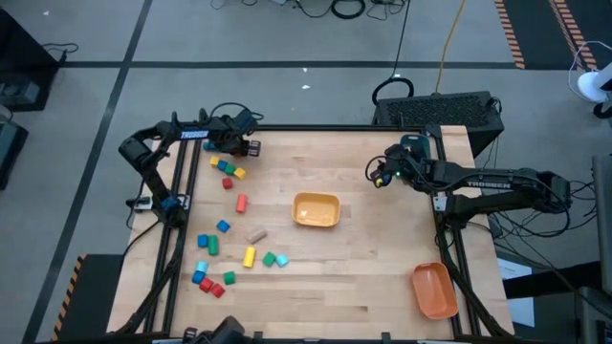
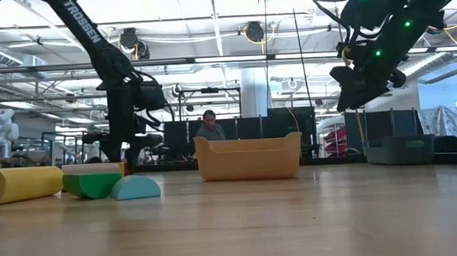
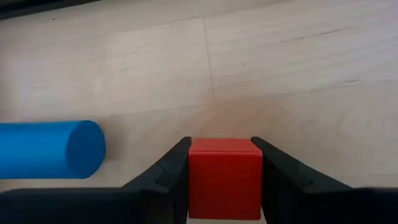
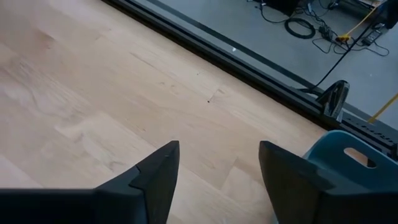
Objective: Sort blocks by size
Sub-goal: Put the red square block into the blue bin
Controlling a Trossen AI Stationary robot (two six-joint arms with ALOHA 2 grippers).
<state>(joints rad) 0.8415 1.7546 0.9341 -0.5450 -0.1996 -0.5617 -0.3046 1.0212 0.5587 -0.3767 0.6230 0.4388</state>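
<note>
- Left wrist view: the left gripper [image 3: 224, 180] clamps a red block [image 3: 224, 177] at the table's [image 1: 382, 277] far left, apparently still touching the wood, beside a blue cylinder [image 3: 50, 149].
- The right gripper [image 4: 217, 180] hovers, fingers apart, empty.

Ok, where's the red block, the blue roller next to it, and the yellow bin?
red block [image 3: 224, 177], left wrist view, middle of its front face.
blue roller [image 3: 85, 148], left wrist view, its round end.
yellow bin [image 1: 316, 222], high view, its near rim.
</note>
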